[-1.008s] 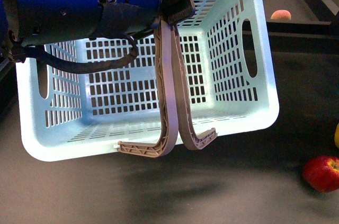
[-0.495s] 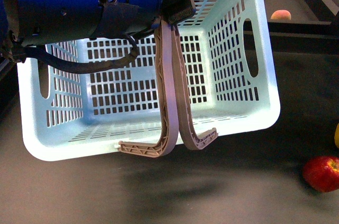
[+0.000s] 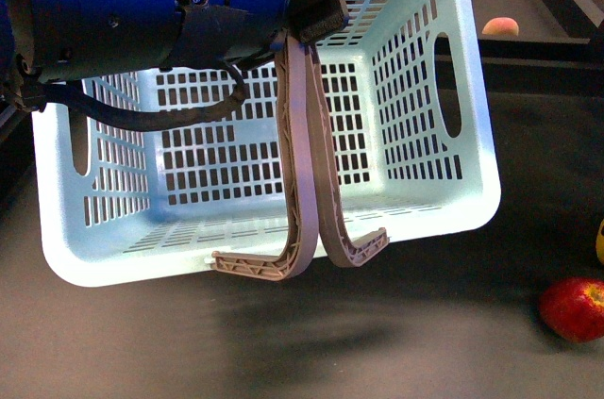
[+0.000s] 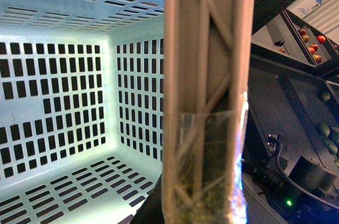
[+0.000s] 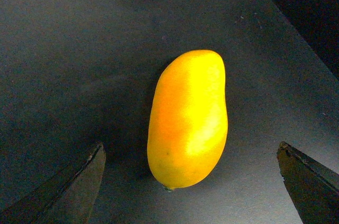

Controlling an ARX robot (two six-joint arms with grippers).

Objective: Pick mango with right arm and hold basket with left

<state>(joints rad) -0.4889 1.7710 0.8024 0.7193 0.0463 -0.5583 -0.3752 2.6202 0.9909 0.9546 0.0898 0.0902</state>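
Right hand [image 5: 189, 152] hovers over the mango [image 5: 188, 118], fingers spread wide on either side, the fruit lying on the dark desk [image 5: 79, 49]. Left hand [image 3: 311, 248] looks pinched onto the basket [image 3: 113, 272] at its brown handles, the opening facing the front camera.

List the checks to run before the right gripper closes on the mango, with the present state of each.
1. Left gripper shut on basket handles: ok.
2. Right gripper open wider than mango: ok.
3. Mango centred between the fingertips: ok.
4. Only mango between the fingertips, apple outside: ok.
5. Fingertips low enough around mango: cannot tell.
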